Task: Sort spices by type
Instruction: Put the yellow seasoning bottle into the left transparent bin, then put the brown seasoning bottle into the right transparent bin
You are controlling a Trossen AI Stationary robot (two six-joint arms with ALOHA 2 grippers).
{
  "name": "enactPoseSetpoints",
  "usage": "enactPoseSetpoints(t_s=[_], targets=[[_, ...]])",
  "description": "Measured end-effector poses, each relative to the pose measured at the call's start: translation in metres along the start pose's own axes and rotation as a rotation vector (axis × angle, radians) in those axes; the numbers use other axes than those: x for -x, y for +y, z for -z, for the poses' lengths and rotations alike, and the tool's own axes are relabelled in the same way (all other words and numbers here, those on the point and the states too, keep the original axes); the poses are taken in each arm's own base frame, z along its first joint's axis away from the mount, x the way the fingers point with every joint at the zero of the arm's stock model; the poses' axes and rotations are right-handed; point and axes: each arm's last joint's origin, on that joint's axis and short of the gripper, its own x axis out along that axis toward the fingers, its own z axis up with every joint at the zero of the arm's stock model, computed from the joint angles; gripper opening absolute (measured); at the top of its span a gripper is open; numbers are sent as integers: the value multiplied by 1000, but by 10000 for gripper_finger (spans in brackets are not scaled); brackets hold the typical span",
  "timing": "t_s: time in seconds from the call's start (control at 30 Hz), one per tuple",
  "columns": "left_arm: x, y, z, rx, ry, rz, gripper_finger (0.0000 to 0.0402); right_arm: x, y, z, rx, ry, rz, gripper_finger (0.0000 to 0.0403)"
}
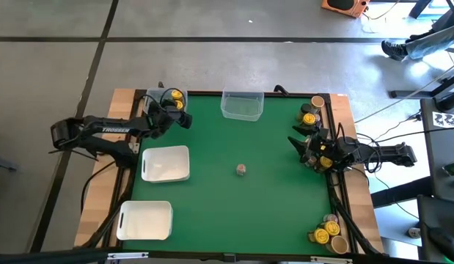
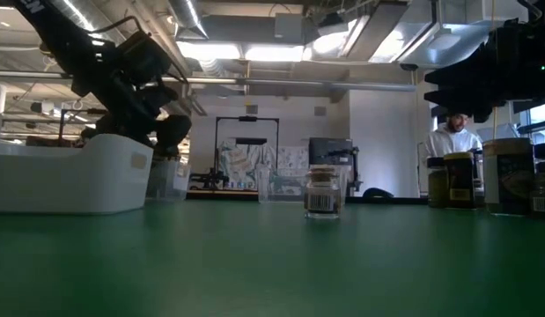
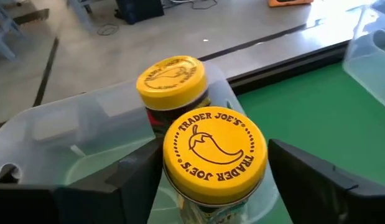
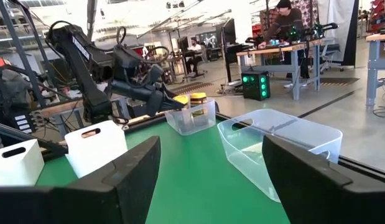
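My left gripper (image 3: 211, 180), fingers spread either side of a yellow-lidded jar (image 3: 214, 154) in the clear tub (image 3: 49, 127); 2 jars there. Right gripper (image 4: 211, 180) spread, empty.

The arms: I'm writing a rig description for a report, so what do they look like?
Both arms are black and jointed. The left arm carries white TROSSEN lettering; the right arm has thin black cables trailing beside it. Each hand, left and right, ends in two wide, flat, matte dark fingers.
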Motion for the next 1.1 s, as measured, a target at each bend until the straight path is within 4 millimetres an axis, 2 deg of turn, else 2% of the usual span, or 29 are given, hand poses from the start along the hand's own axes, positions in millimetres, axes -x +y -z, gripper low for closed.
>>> enactPoseSetpoints(t_s=[0.3, 0.4, 0.5, 0.7, 0.87, 1.1], targets=[[29, -1, -44, -111, -54, 65, 297, 0, 1, -4, 34, -42, -6, 280], [43, -5, -57, -131, -90, 166, 298, 0, 2, -6, 31, -52, -40, 280], [59, -12, -65, -138, -135, 337, 298, 0, 3, -5, 33, -44, -98, 280], [92, -36, -64, -150, -213, 655, 299, 0, 7, -5, 22, -28, -213, 280], [119, -67, -52, -198, -269, 863, 299, 1, 8, -5, 9, -18, -271, 280], [131, -116, -30, -213, -293, 1001, 299, 1, 10, -4, 11, -10, -311, 280]])
